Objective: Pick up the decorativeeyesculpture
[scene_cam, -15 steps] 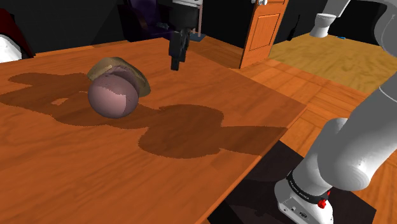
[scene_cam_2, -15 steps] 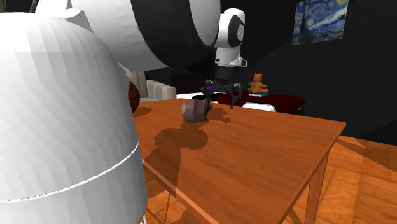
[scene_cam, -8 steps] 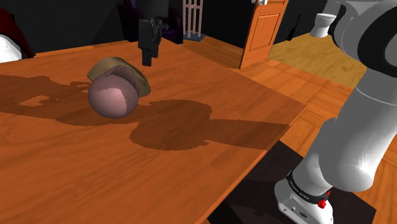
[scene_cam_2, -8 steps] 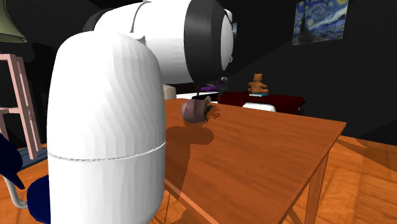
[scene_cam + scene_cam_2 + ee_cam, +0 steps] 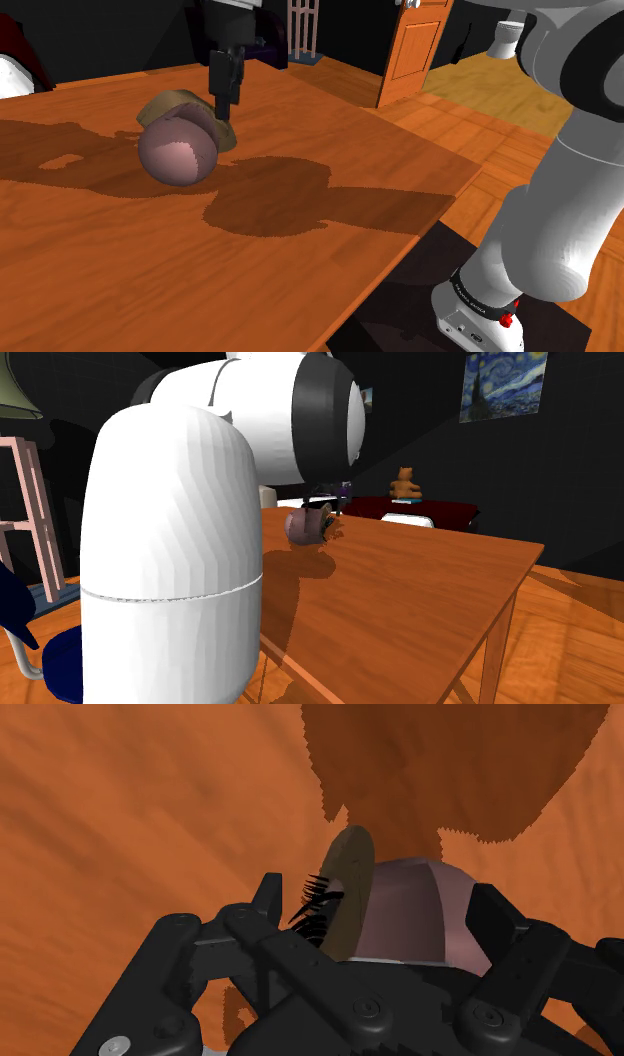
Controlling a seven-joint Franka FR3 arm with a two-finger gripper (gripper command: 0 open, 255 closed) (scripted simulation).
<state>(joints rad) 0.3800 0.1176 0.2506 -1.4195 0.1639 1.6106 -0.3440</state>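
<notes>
The orange wooden table [image 5: 330, 160] is overhung by the white arm [image 5: 575, 190]. Beyond the table's far edge a wooden door [image 5: 412, 50] is seen. On the table, the pinkish eye sculpture [image 5: 178, 150] is straddled by the gripper [image 5: 224, 110], its jaws spread wide, seemingly without contact.

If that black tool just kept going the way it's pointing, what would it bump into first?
Most likely the pinkish dome-shaped eye sculpture with its tan disc and black lashes, which the open tool straddles in the wrist view. The orange-brown wooden table lies just beyond it.
</notes>
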